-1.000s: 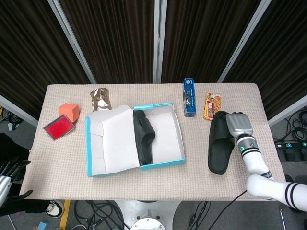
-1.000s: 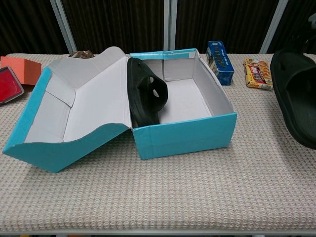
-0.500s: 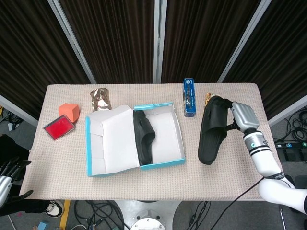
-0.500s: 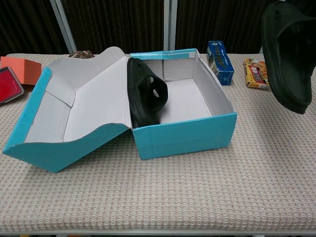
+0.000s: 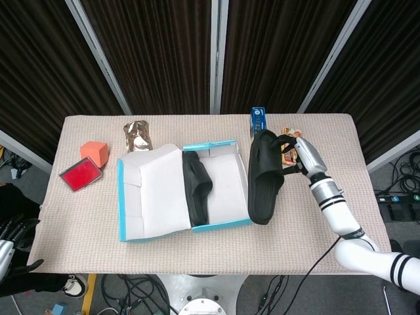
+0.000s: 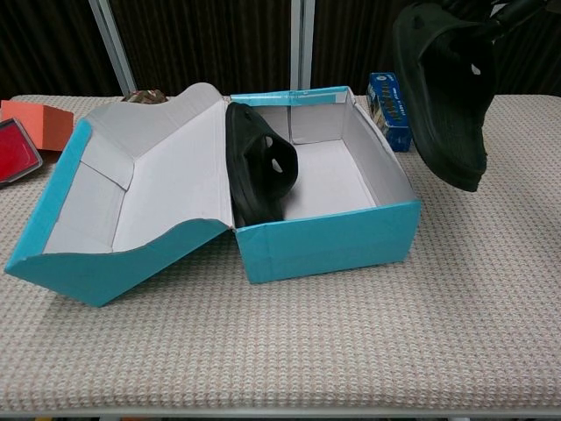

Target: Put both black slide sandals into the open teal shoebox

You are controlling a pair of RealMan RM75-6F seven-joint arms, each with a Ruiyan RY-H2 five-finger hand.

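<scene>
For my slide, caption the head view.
Right hand holds second black slide sandal beside the open teal shoebox containing the first sandal.

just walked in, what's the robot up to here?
It's packing sandals. The right hand holds one black sandal in the air beside the right wall of the open teal shoebox, heel hanging down, not yet inside. The other sandal already stands on its side in the box, against its left wall. The left hand sits idle at the frame's lower left edge, off the table.

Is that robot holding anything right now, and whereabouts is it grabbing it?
The right hand holds a black slide sandal by its upper end, hanging beside the teal shoebox. The left hand holds nothing.
</scene>
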